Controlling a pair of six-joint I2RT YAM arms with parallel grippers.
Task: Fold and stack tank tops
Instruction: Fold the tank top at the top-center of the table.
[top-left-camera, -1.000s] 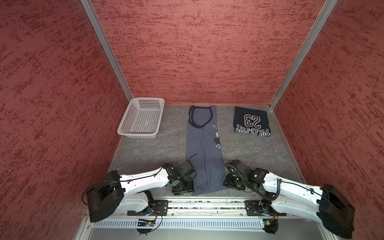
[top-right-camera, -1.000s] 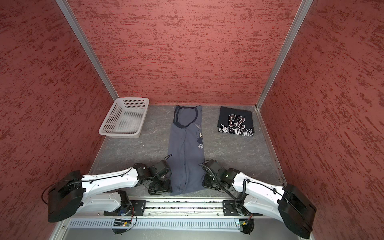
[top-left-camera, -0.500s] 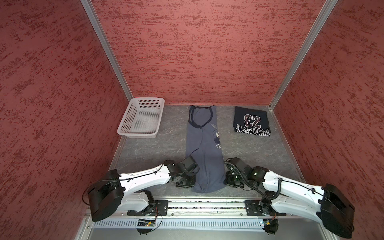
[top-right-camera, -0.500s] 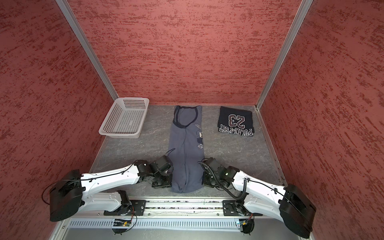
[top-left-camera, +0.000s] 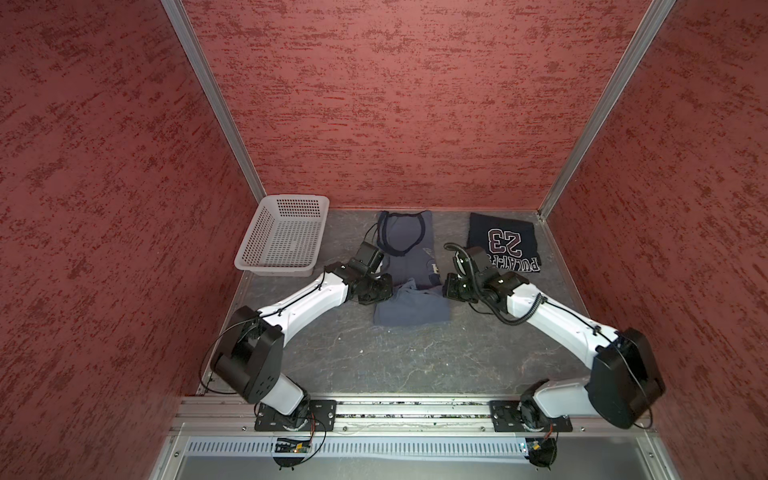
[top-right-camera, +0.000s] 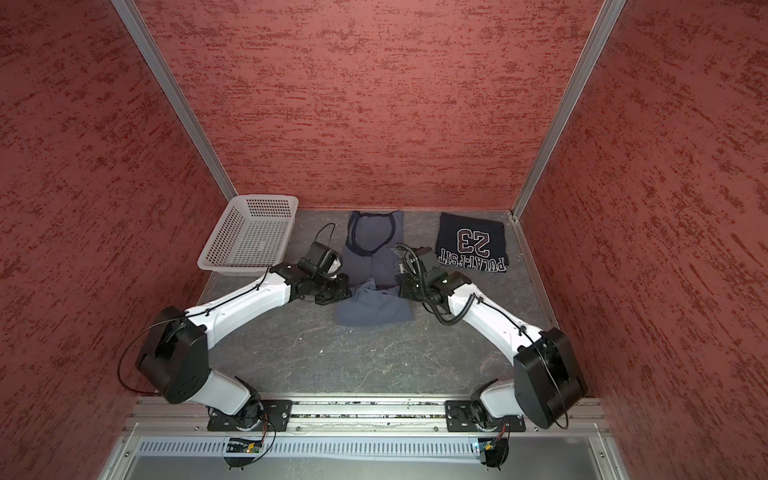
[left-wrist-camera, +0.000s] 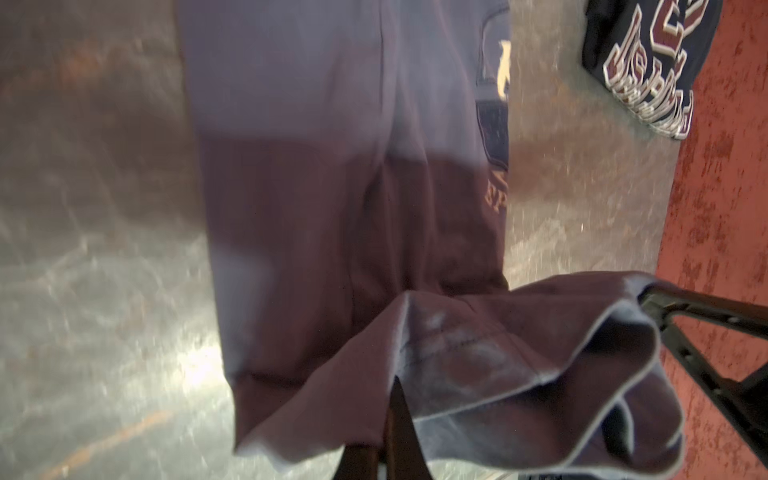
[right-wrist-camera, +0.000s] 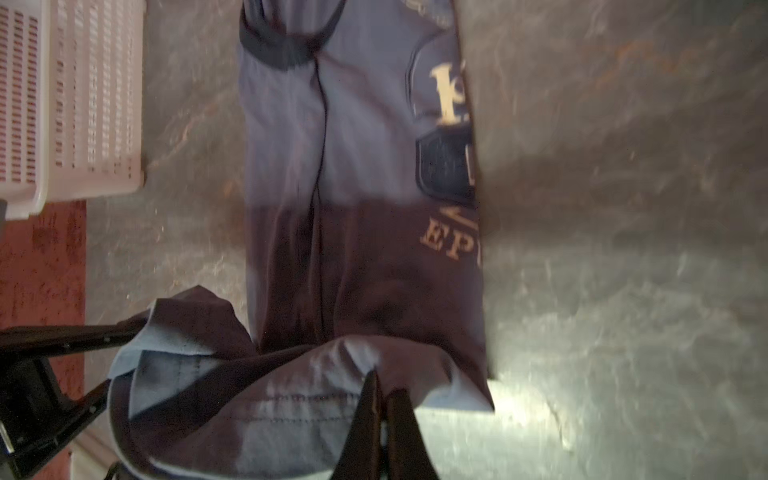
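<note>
Slate tank top (top-left-camera: 405, 253) = soft wrinkly cloth, long strip mid-frame, hem end doubled back over itself. Left gripper (top-left-camera: 376, 291) & right gripper (top-left-camera: 451, 289) both pinched shut on that hem, one per corner. Navy tank top (top-left-camera: 503, 243), folded square-ish, upper right. Perforated white plastic basket (top-left-camera: 272, 270) upper left

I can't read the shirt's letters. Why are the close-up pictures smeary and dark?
Left wrist view: blur smears the blue-grey tank top, a shadow darkens its middle, glare whitens the table. Right wrist view: the same blur, shadow, glare. Both top views: sharp, evenly lit.
</note>
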